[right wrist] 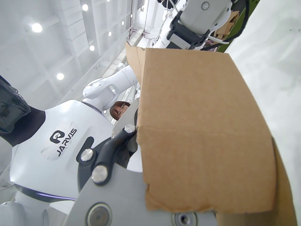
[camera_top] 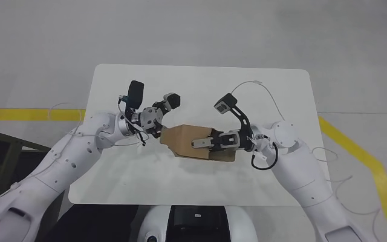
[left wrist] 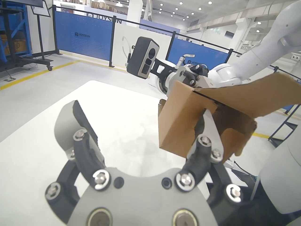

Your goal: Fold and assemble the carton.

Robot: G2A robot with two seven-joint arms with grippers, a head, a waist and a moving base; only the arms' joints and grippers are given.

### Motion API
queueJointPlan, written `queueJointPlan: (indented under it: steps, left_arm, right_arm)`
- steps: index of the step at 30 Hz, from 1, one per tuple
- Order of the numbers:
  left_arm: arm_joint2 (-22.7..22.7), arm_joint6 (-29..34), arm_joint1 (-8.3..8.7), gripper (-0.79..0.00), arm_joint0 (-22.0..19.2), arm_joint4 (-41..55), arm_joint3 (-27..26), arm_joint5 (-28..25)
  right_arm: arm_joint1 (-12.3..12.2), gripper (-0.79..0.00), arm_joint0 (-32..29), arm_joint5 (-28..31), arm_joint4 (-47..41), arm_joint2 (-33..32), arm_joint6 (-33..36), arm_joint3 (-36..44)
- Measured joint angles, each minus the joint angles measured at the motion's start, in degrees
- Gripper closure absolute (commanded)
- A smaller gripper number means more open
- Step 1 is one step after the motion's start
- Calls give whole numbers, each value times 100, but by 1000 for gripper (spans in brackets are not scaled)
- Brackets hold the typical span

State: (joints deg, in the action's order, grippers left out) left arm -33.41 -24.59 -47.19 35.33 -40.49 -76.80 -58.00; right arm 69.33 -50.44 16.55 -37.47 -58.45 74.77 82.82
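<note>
The carton, light and easily bent cardboard, is over the centre of the counter. The right end effector, at its 3 o'clock, grasps one wall. The left end effector, at 9 o'clock, is released. I would take hold near the creases.

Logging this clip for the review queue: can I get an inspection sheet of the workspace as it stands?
Surface: white table with rounded corners.
Job's things: brown carton, partly folded, flaps open, at the table's middle between the arms.
Clutter: nothing seen.
Grippers: left gripper open, one finger at the carton's open edge; right gripper shut on the carton.
Cables: thin white cable arcs above the table's far side, near the right arm.
Surroundings: grey floor with yellow line; blue partition panels.
</note>
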Motion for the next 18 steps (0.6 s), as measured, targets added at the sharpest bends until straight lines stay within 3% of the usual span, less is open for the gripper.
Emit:
queueJointPlan:
  steps: [18]
  left_arm:
    - [-154,-46,-84,-785,44,-108,-21,0]
  right_arm:
    - [40,0,41,-1,-26,103,44,-77]
